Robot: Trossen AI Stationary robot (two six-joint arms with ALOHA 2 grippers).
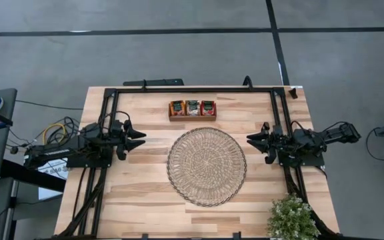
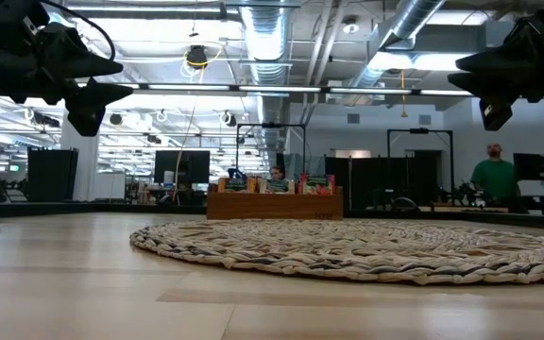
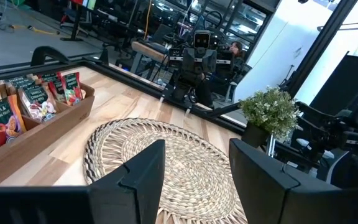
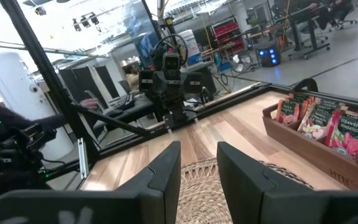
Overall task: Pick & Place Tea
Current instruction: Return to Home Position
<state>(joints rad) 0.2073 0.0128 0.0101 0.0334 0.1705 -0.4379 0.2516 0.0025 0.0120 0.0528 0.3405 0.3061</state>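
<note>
The tea packets (image 1: 192, 108) stand upright in the three compartments of a small brown wooden tray (image 1: 192, 117), at the far middle of the table. They are orange, pale and red, with dark labels. The left wrist view shows the packets (image 3: 31, 99) beside the mat, and so does the right wrist view (image 4: 325, 124). My left gripper (image 1: 139, 138) hovers open at the left of the round woven mat (image 1: 207, 166), pointing right. My right gripper (image 1: 251, 139) hovers open at the mat's right, pointing left. Both are raised off the table in the low view.
The woven mat lies flat at the table's middle, just near of the tray. A potted green plant (image 1: 293, 219) stands at the near right corner. A black frame (image 1: 192, 89) runs along the table's far and side edges. A person (image 2: 493, 174) stands in the room behind.
</note>
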